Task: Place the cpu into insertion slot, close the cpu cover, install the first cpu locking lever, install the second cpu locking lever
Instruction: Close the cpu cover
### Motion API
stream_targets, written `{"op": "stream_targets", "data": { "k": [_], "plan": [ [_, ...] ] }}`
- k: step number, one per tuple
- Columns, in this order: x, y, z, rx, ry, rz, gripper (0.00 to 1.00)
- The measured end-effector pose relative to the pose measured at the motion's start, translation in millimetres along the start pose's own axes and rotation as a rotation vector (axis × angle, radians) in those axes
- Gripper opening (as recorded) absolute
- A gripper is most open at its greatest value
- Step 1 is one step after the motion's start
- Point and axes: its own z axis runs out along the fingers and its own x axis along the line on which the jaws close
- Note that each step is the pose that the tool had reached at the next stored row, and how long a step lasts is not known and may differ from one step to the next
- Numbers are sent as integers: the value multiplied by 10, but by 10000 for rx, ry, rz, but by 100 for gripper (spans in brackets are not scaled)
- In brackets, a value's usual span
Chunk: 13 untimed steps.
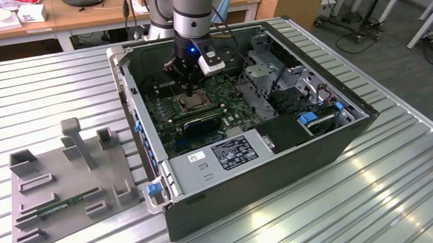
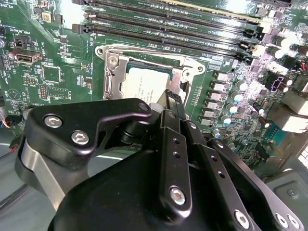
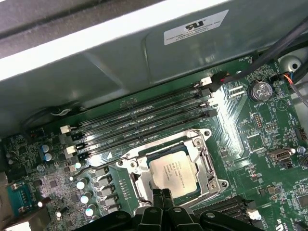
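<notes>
On ribbed metal table (image 1: pixel 49 89), open computer case (image 1: pixel 276 168); inside, cpu (image 3: pixel 173 169) in insertion slot (image 3: pixel 146 179) under closed, empty gripper (image 3: pixel 161 196).

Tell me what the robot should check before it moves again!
1. cpu lying flat in the insertion slot: ok.
2. cpu cover down around the chip: ok, as far as it shows.
3. Locking lever hooked down: cannot tell.
4. Gripper shut, at the cover's edge: ok.
5. Memory slots apart from the gripper: ok.
</notes>
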Motion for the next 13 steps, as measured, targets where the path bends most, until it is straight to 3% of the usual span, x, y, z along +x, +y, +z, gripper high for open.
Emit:
{"op": "stream_targets", "data": {
  "k": [5,13],
  "plan": [
    [0,0,0,5,2,-161,11],
    [0,0,7,35,16,-1534,11]
  ]
}}
